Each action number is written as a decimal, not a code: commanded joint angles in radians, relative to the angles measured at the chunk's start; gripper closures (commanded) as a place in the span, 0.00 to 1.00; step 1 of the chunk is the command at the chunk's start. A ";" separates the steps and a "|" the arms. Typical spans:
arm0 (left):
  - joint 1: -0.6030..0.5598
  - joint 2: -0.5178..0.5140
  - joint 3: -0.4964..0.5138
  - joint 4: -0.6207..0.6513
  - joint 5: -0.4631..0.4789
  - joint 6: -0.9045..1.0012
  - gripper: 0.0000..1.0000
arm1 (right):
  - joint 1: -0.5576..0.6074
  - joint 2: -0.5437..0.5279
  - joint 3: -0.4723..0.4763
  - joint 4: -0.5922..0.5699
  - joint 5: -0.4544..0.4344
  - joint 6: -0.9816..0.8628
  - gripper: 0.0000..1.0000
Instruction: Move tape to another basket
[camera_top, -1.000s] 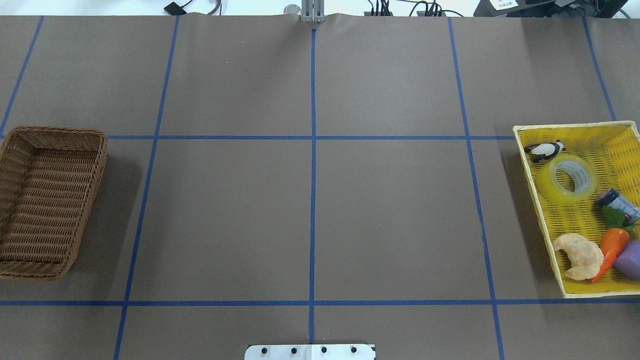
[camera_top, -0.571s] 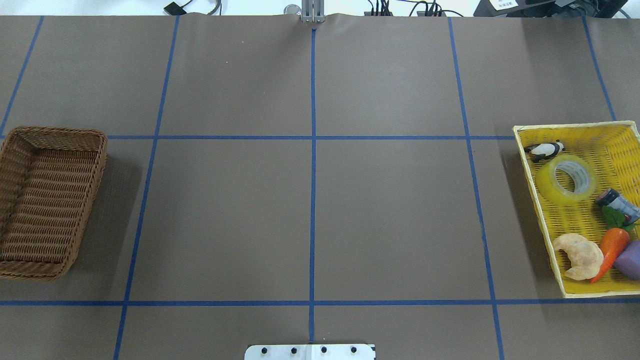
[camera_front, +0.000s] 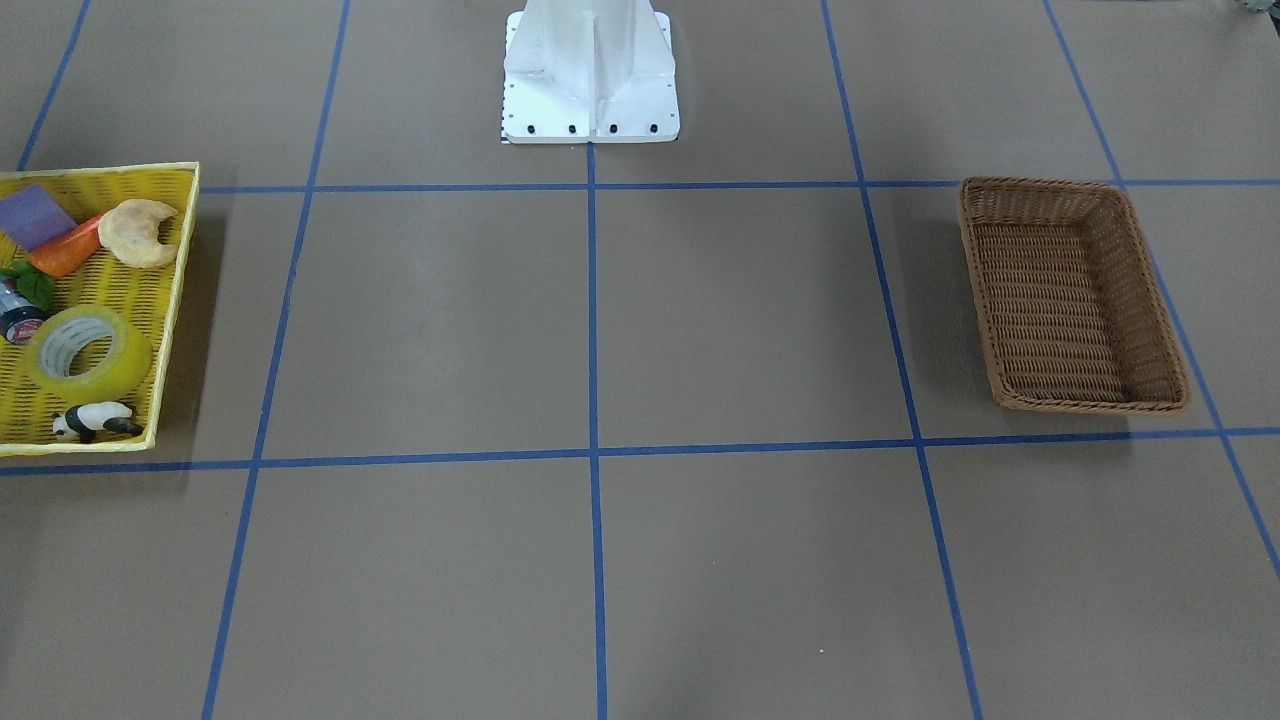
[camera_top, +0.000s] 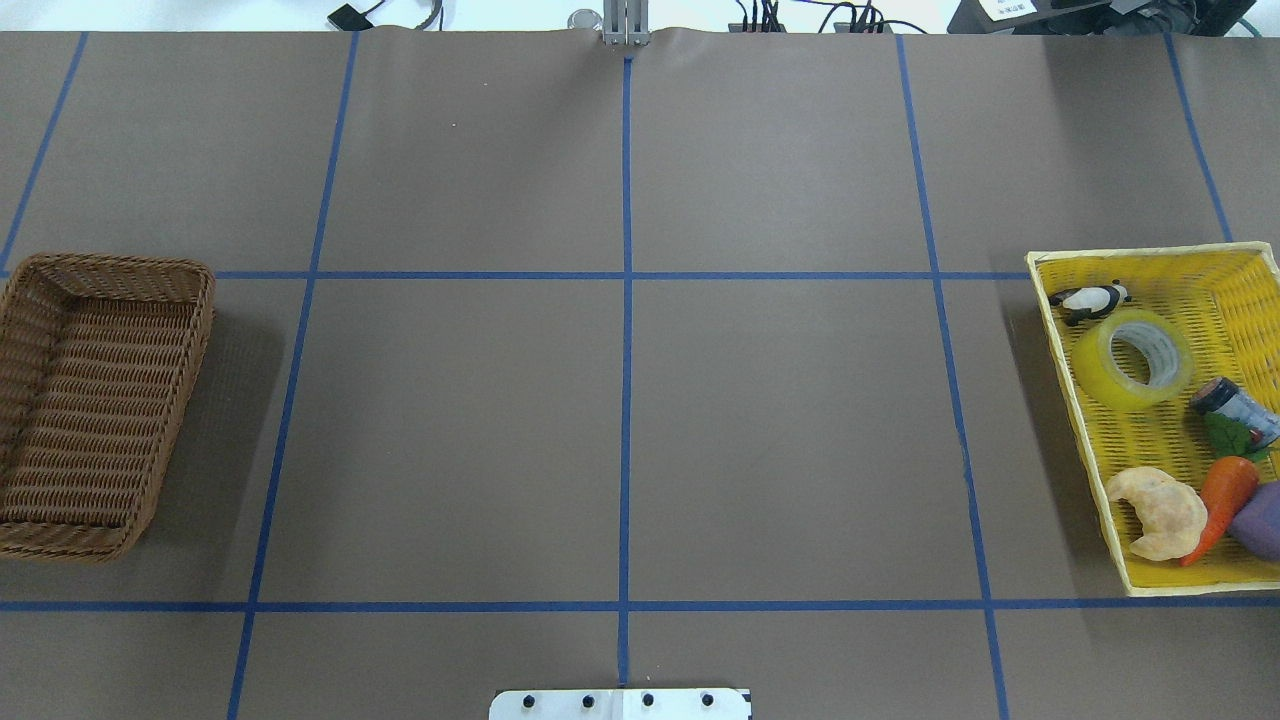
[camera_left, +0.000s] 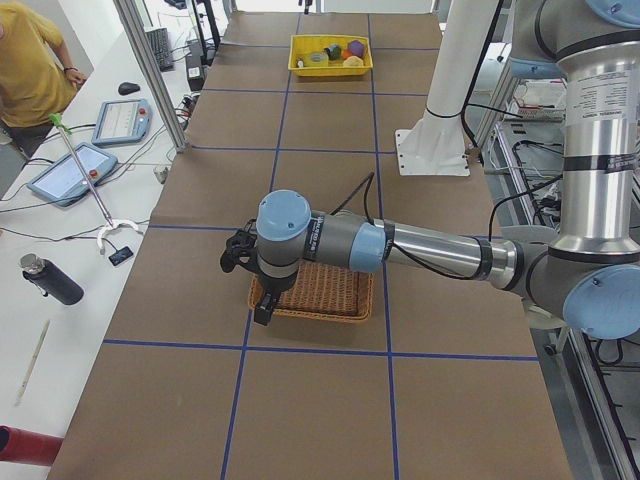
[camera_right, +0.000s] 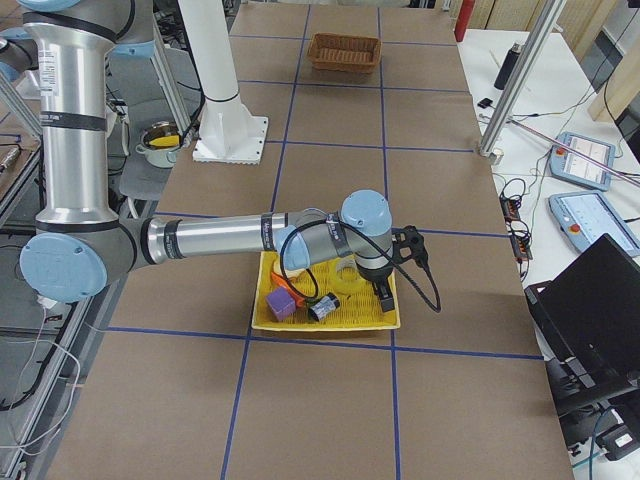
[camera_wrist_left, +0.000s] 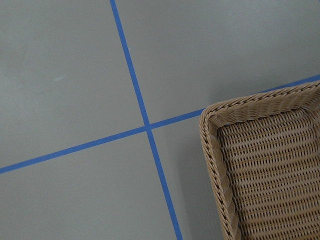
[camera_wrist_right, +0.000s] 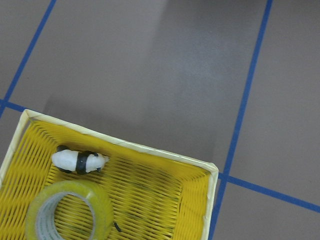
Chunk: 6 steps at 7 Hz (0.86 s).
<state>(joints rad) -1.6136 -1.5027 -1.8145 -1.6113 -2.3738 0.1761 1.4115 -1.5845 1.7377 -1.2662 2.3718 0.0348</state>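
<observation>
Yellow-green translucent roll of packing tape (camera_top: 1098, 368), wound on a white printed core, lies flat on the slatted floor of a bright yellow woven basket (camera_top: 1080, 420), near that basket's far end. A small black-and-white panda figurine (camera_top: 1090, 299) sits just beyond the roll. On its other side lie a dark round-capped bottle (camera_top: 1235, 405), an orange toy carrot (camera_top: 1222, 495) with green leaves, a pale, crusty toy croissant (camera_top: 1160, 512) and a purple block (camera_top: 1260, 520). The right gripper (camera_right: 385, 293) hangs above the yellow basket's panda end, close over the roll; whether its fingers are apart or together cannot be told. Well apart from the yellow basket, at the opposite end of the brown paper-covered table (camera_top: 780, 430) gridded with blue tape lines, stands a rectangular brown wicker basket (camera_top: 178, 400) with low sloping sides. The left gripper (camera_left: 264, 312) hovers at its outer edge, its finger state likewise impossible to tell. A white mounting pedestal (camera_front: 590, 80) stands midway between the baskets.
</observation>
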 joint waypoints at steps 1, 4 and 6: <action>0.000 -0.001 0.000 -0.009 -0.001 -0.001 0.02 | -0.154 0.031 0.003 0.010 -0.116 0.112 0.00; 0.000 -0.002 -0.005 -0.024 -0.002 -0.001 0.02 | -0.251 0.024 -0.029 0.010 -0.195 0.129 0.00; 0.000 -0.001 -0.002 -0.042 -0.004 -0.001 0.02 | -0.272 0.017 -0.056 0.010 -0.194 0.117 0.05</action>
<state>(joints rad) -1.6138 -1.5040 -1.8170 -1.6459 -2.3771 0.1749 1.1556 -1.5628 1.6967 -1.2555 2.1796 0.1561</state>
